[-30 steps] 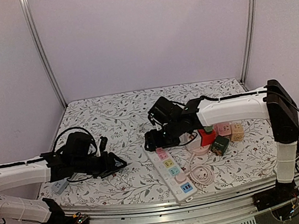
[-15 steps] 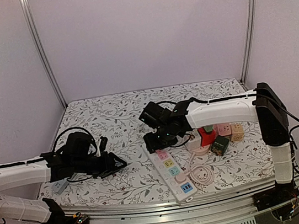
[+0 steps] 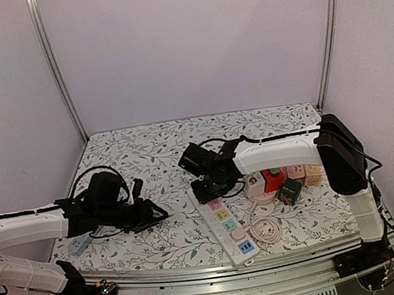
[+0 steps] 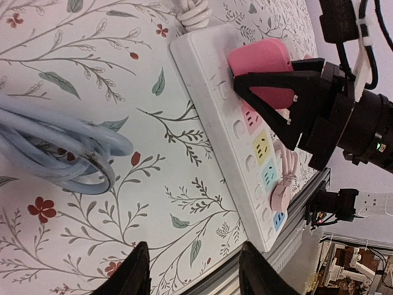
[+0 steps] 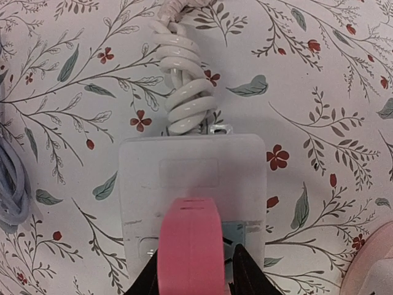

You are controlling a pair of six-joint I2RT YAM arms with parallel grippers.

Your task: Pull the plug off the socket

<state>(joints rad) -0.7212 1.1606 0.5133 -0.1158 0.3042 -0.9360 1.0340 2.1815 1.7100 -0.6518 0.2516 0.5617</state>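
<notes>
At the far left, the left arm lay low over the floral-covered bench (image 3: 146, 147), its end effector (image 3: 155, 216) pointing right towards the middle. In its wrist view the two fingers (image 4: 138, 273) stood apart with only the patterned cloth between them, so it was released and carried nothing. A loose pale blue cable (image 4: 61, 153) lay on the bench just beside it, on the side away from the power strip.

Moving right, the white power strip (image 3: 226, 224) ran diagonally from the bench centre towards the near edge, with coloured sockets along its length. Its own white cord (image 5: 184, 92) was bundled in a tight coil at the far end of the strip. The pink plug (image 5: 190, 246) sat in the socket nearest that coil, seated in the strip.

The right end effector (image 3: 206, 189) was lowered directly over that plug. From the left wrist view we saw its black fingers (image 4: 288, 98) straddling the pink body (image 4: 261, 61), one on each side. The right wrist view showed the same: the fingers bracketed the plug closely, but we could not tell whether they were clenched on it or just short of contact.

A pink cable (image 3: 264, 230) lay coiled beside the strip's near half. Further right sat a cluster of small adapters: a red one (image 3: 273, 179), a pink one (image 3: 296, 170), a tan one (image 3: 312, 173) and a dark green one (image 3: 289, 192).
</notes>
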